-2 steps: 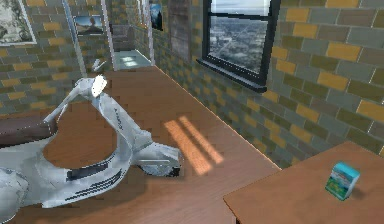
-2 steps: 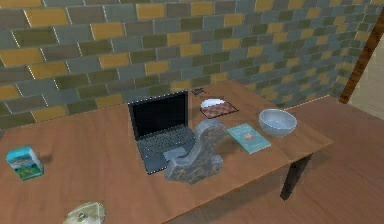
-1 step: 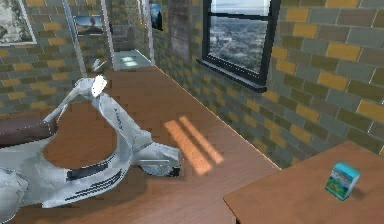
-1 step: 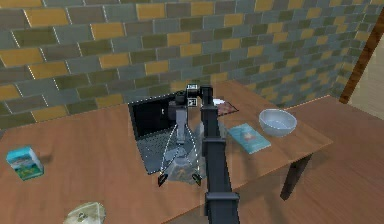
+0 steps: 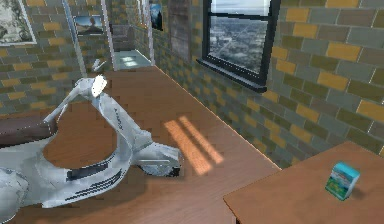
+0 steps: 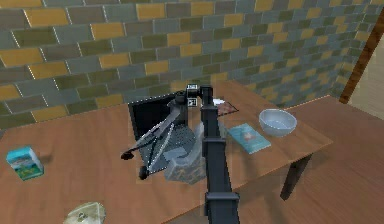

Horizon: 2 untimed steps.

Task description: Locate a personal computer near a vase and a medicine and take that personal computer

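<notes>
Counts, arm side view — one table [image 6: 90,140], and on it: one laptop [image 6: 148,118], one bowl [image 6: 277,122], one flat teal book [image 6: 247,137], one teal box [image 6: 22,162], one grey lump [image 6: 183,166], one pale round thing [image 6: 85,213] at the bottom edge, one small reddish patterned thing behind the arm. That's seven items on one table. One arm [image 6: 217,175], one gripper [image 6: 133,166], two fingers [image 6: 150,135].

Forward view: one scooter [image 5: 90,140], one window [image 5: 238,35], three wall pictures [image 5: 15,22] [image 5: 88,22] [image 5: 157,14], two light strips [image 5: 190,145] on the floor. Also one table corner [image 5: 300,198] with one teal box [image 5: 343,180] on it — can't tell if that's the same box and table, so total boxes is one or two.
</notes>
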Motion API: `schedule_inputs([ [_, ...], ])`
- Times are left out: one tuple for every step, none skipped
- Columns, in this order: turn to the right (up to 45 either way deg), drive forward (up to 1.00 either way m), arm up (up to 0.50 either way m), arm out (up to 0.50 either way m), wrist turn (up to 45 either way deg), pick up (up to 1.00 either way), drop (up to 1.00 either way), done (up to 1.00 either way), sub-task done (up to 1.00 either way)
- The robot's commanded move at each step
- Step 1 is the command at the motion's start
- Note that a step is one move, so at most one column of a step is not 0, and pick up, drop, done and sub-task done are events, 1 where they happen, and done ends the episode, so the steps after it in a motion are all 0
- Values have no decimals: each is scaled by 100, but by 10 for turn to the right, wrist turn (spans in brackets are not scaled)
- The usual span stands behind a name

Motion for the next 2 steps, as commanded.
schedule_inputs([
  [0,0,0,0,450,0,0,0,0],
  [0,0,0,0,210,0,0,0,0],
])
